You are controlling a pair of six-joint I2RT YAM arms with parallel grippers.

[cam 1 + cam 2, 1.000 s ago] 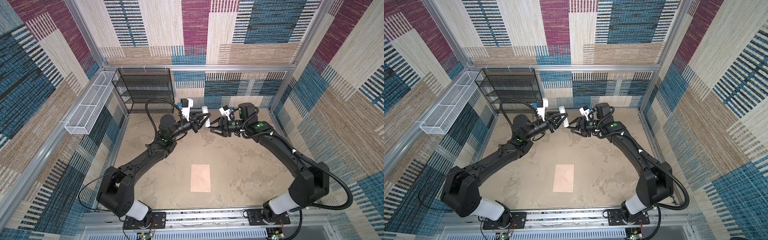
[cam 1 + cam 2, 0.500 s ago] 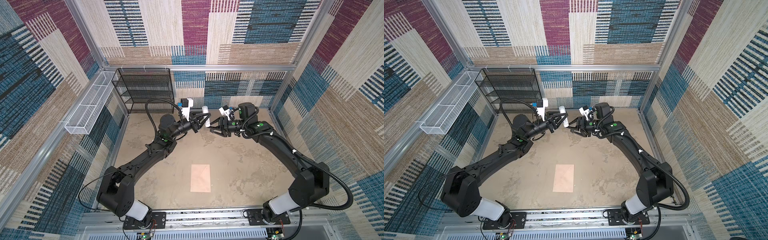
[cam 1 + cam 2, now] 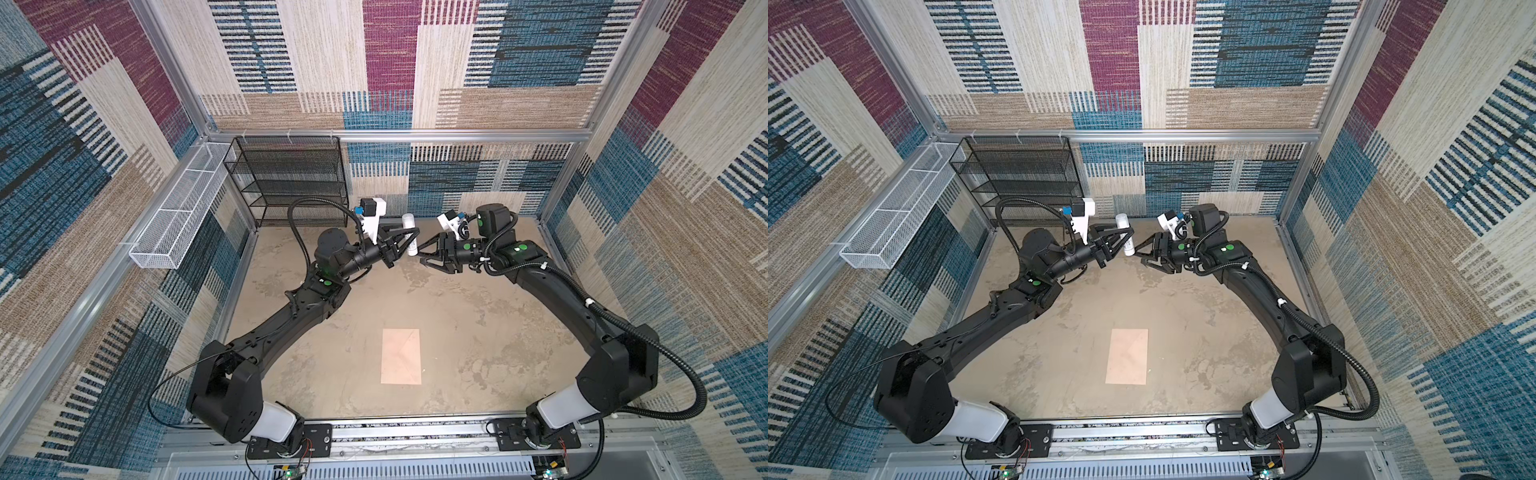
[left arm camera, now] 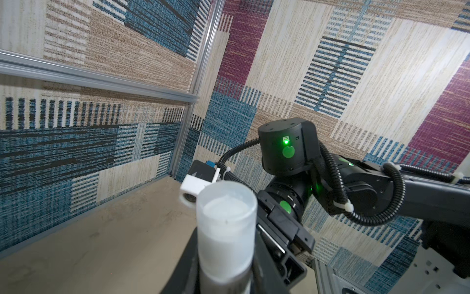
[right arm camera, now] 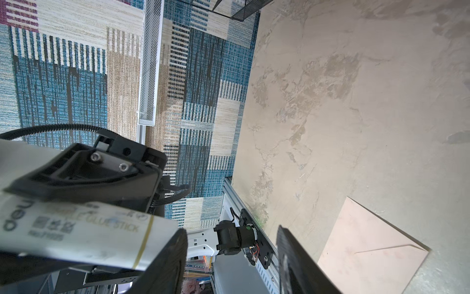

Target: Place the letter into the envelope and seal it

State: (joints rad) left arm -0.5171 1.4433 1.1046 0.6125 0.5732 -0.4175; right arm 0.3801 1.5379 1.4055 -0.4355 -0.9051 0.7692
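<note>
Close to the front edge of the counter (image 3: 478, 332), about midway between its sides, the envelope (image 3: 401, 356) (image 3: 1127, 356) lies flat with its long sides running front to back. Its pointed flap is folded down onto the body, as the right wrist view also shows (image 5: 368, 247); whether the flap is stuck down cannot be told. Nothing touches the envelope, and both arms reach well past it toward the far edge. There the left pincer (image 3: 409, 237) (image 3: 1124, 237) is closed narrow around a white glue stick (image 3: 409, 222) (image 3: 1122, 222), gripping it at mid-body and holding it roughly upright above the counter. The stick's pale round end stands at the lower middle of the left wrist view (image 4: 226, 229). Facing it from the right, the right pincer (image 3: 422, 255) (image 3: 1139, 257) stands moderately wide and holds nothing. Its fingers (image 5: 167, 254) are just beside the stick's gold-banded lower end (image 5: 89, 229), and contact cannot be told. A black wire rack (image 3: 291, 183) stands in the far left corner.
</note>
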